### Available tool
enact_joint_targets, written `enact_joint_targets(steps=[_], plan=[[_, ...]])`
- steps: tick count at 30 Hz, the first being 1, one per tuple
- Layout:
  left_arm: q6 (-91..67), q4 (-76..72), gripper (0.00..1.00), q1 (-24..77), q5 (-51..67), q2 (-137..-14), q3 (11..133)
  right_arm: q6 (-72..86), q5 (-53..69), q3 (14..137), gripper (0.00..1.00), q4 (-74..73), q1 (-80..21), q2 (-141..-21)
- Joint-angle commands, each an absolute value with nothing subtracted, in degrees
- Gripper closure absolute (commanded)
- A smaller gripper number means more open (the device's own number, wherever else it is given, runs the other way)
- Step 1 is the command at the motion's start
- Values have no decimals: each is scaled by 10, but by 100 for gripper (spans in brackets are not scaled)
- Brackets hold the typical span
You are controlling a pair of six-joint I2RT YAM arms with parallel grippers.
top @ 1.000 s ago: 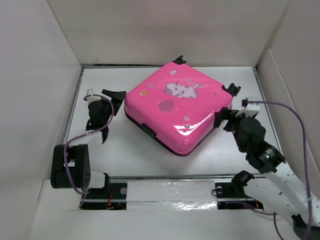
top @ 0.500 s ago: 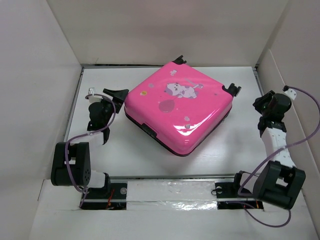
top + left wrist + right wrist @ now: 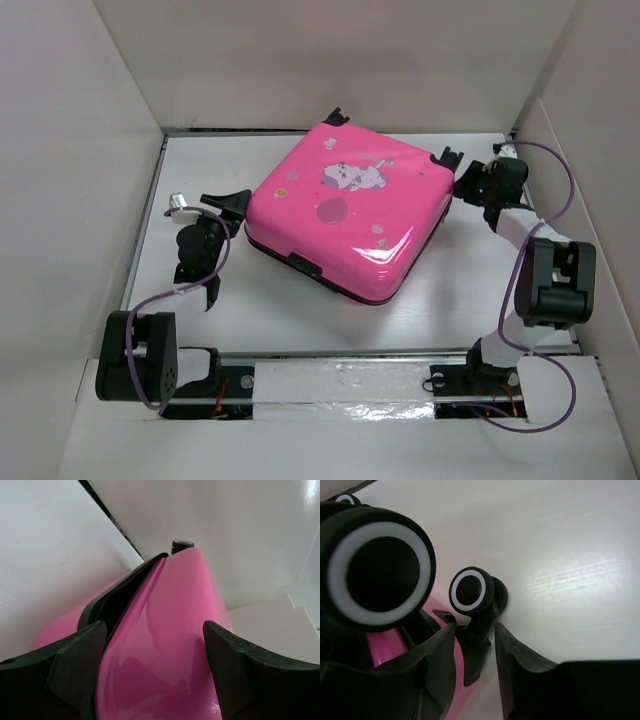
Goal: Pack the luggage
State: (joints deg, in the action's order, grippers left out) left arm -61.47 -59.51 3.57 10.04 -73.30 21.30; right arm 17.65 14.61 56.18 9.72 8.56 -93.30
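The left pincer [image 3: 230, 212] stands wide apart, with the suitcase [image 3: 345, 205] edge in its gap, unclamped. The right pincer [image 3: 475, 630] is narrowed around the stalk of a black wheel [image 3: 468, 590]; I cannot tell whether it clamps. One pink suitcase lies closed and flat on the white surface [image 3: 450, 290], between the two pincers.

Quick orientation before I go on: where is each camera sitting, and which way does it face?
Top external: above and behind the robot, looking down on the luggage; left gripper and right gripper show at its opposite sides.
Left wrist: low beside the luggage, facing its seam; own fingers frame it.
Right wrist: low, facing two wheels; own fingers at bottom.
Shared: all three see the luggage.
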Motion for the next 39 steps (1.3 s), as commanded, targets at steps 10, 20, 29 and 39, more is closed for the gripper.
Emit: enact_joint_targets(steps=[10, 20, 29, 39], plan=[[-554, -450, 17, 60, 83, -561, 191, 212, 259, 528, 38, 208, 62, -873], [-590, -392, 5, 14, 107, -545, 163, 270, 288, 467, 3, 318, 113, -817], [-583, -382, 4, -1, 141, -525, 157, 620, 463, 567, 0, 700, 168, -1033], [-563, -282, 2, -12, 156, -444, 156, 763, 455, 628, 0, 806, 136, -1164]])
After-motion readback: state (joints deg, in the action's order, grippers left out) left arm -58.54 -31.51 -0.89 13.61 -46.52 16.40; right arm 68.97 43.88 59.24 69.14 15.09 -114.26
